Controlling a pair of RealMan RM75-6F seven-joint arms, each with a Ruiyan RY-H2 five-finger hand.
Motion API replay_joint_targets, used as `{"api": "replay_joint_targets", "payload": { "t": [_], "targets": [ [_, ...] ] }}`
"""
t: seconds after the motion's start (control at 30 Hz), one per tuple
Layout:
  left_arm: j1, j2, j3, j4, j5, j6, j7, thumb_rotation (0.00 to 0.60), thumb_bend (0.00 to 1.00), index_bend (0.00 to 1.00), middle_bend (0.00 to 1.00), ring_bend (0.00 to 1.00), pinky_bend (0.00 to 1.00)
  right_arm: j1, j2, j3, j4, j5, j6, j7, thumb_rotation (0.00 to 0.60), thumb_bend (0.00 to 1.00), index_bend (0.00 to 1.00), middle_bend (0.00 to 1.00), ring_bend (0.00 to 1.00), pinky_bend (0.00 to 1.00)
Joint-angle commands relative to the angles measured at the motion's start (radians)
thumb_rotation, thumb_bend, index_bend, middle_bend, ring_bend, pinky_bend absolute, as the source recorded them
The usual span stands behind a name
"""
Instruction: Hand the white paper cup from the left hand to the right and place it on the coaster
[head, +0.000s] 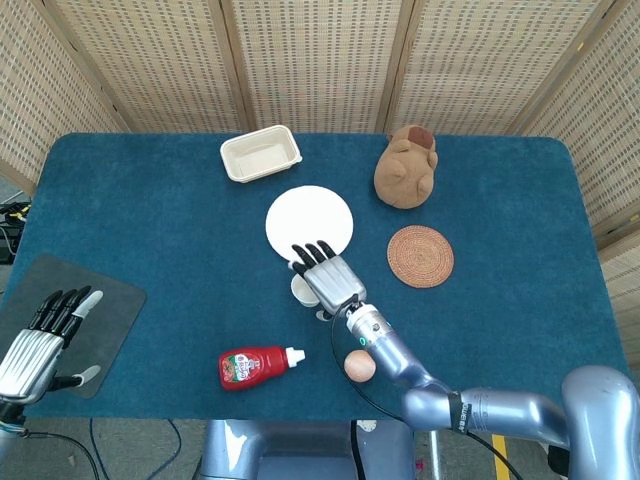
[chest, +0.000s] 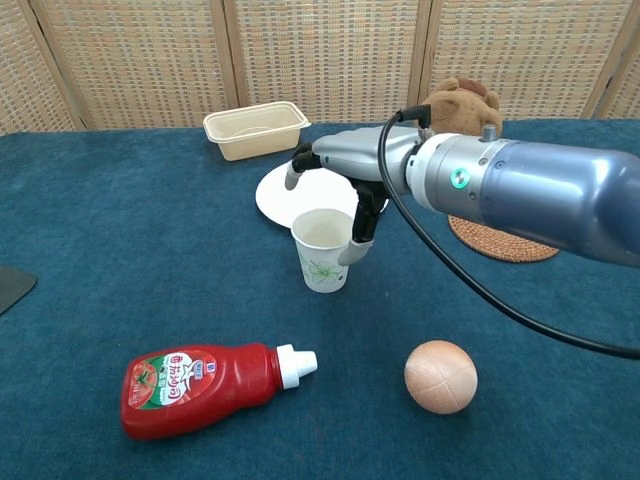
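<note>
Your right hand (head: 327, 280) hovers over the cup (chest: 325, 250) at frame center, fingers spread, thumb just beside the cup's rim; it grasps nothing. The cup stands upright on the table (head: 150, 220), just below the plate (head: 309, 218). Your left hand (head: 45, 335) sits lower left, fingers released. The coaster (head: 420, 256) lies right of center, bare.

A blue-covered desk (head: 150, 200) carries everything. On it, toward the back, sit a beige tray (head: 260, 154) and a brown plush toy (head: 406, 167). A white plate (head: 309, 221) lies near the middle, with a white paper cup (chest: 325, 250) standing just in front of it. A woven coaster (head: 420, 256) lies to the right. Near the front lie a ketchup bottle (head: 255, 365) on its side and a small ball (head: 359, 365); a dark mat (head: 100, 315) rests at the left edge.
</note>
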Motion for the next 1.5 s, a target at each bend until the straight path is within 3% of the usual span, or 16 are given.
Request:
{"api": "replay_joint_targets", "payload": {
  "t": [0.03,0.53,0.77,1.03,1.23,1.5],
  "targets": [
    [0.000,-0.001,-0.006,0.003,0.000,-0.012,-0.005,0.600,0.14,0.00,0.00,0.00,0.00,0.027,-0.007,-0.002,0.028,0.032,-0.009,0.001,0.600,0.02,0.17,0.00,0.00,0.00],
    [0.002,-0.002,-0.023,0.004,0.015,-0.053,-0.013,0.600,0.14,0.00,0.00,0.00,0.00,0.085,-0.013,-0.054,0.100,0.123,-0.026,0.037,0.600,0.02,0.25,0.00,0.00,0.00],
    [-0.002,-0.006,-0.031,0.008,0.015,-0.079,-0.017,0.600,0.14,0.00,0.00,0.00,0.00,0.098,-0.043,-0.069,0.158,0.092,-0.030,0.094,0.600,0.02,0.42,0.10,0.00,0.00],
    [-0.003,-0.009,-0.038,0.012,0.018,-0.097,-0.020,0.600,0.14,0.00,0.00,0.00,0.00,0.097,-0.050,-0.083,0.192,0.058,-0.031,0.149,0.600,0.02,0.44,0.13,0.00,0.00],
    [-0.003,-0.009,-0.042,0.010,0.017,-0.109,-0.019,0.600,0.14,0.00,0.00,0.00,0.00,0.095,-0.009,-0.078,0.162,0.055,-0.012,0.158,0.600,0.02,0.45,0.13,0.00,0.00],
    [-0.001,-0.010,-0.048,0.010,0.017,-0.115,-0.019,0.600,0.14,0.00,0.00,0.00,0.00,0.064,0.123,-0.083,0.086,0.087,0.044,0.130,0.600,0.02,0.46,0.13,0.00,0.00]
  ]
}}
